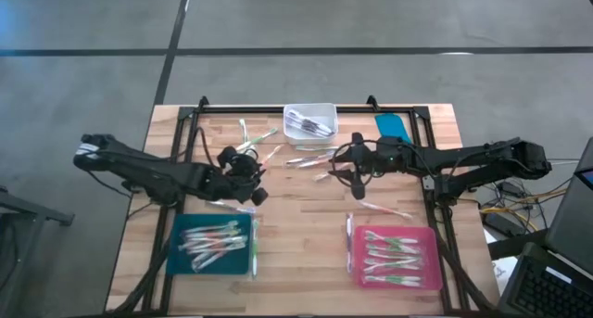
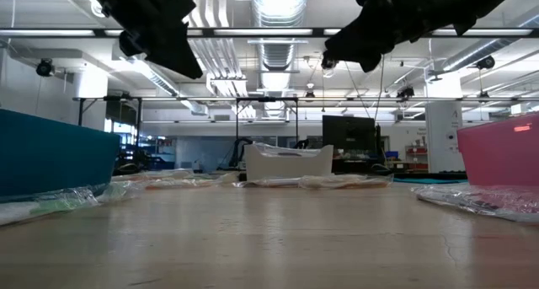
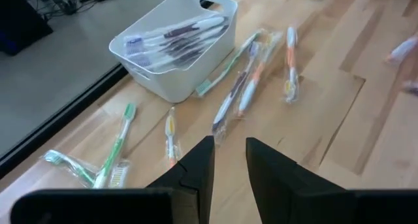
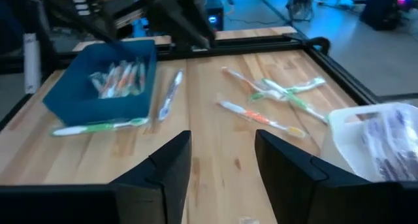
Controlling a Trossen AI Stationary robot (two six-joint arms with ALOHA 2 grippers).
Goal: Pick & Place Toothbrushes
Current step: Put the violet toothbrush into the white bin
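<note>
Sorting step, both grippers empty, next pick pending. Best to drop straight down over a single wrapped stick, jaws across its thin axis, clear of neighbours so only one comes up.

Loose whitish plastic toothbrushes with green and orange accents (image 1: pixel 310 159) scattered on the wooden slatted table (image 1: pixel 306 253) between the arms, just in front of the small white rectangular bin (image 1: pixel 309 121), which holds more. Others already in the flat teal tray (image 1: pixel 212 245) and flat pink tray (image 1: pixel 398 258); one lies beside the teal tray.

Left gripper (image 3: pixel 228 160): raised off the table near the teal tray's far corner, fingers a narrow gap apart, holding nothing. Right gripper (image 4: pixel 222 160): hovering mid-table over the loose pile, arm stretched in from the right, fingers parted partway, nothing between them.
</note>
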